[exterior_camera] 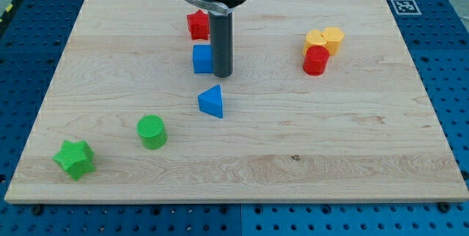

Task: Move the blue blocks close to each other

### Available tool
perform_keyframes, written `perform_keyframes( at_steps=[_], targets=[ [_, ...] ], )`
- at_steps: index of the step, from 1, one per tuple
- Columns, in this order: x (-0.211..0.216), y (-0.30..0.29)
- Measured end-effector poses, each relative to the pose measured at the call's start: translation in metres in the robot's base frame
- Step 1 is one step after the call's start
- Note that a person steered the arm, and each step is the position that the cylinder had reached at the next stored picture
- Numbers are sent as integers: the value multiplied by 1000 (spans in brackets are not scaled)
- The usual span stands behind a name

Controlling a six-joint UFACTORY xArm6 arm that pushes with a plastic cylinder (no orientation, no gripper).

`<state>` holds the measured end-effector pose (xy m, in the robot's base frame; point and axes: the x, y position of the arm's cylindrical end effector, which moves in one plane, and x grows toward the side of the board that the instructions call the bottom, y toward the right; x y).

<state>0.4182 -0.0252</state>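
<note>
The tool is a plain dark rod with no jaws, so it has nothing to spread, press together or pinch. My tip (223, 74) rests on the tabletop (352, 141), touching or just beside the blue cube (202, 58) at the cube's 3 o'clock. The blue wedge (212, 102) lies near the tip at 6 o'clock, apart from it and apart from the cube. A red block (197, 24), shape unclear and partly hidden by the rod, sits just beyond the cube at 12 o'clock. At 3 o'clock, well apart, two yellow blocks (325, 39) and a red cylinder (316, 60) form a tight cluster. At 7 o'clock lie a green cylinder (152, 131) and, farther out, a green star (75, 158).
</note>
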Motion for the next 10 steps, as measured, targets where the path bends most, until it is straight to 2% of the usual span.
perform_keyframes(
  at_steps=[1, 2, 3, 6, 8, 10],
  targets=[
    [13, 23],
    [64, 63],
    [114, 65],
    [116, -7],
    [106, 8],
    [87, -2]
  ],
)
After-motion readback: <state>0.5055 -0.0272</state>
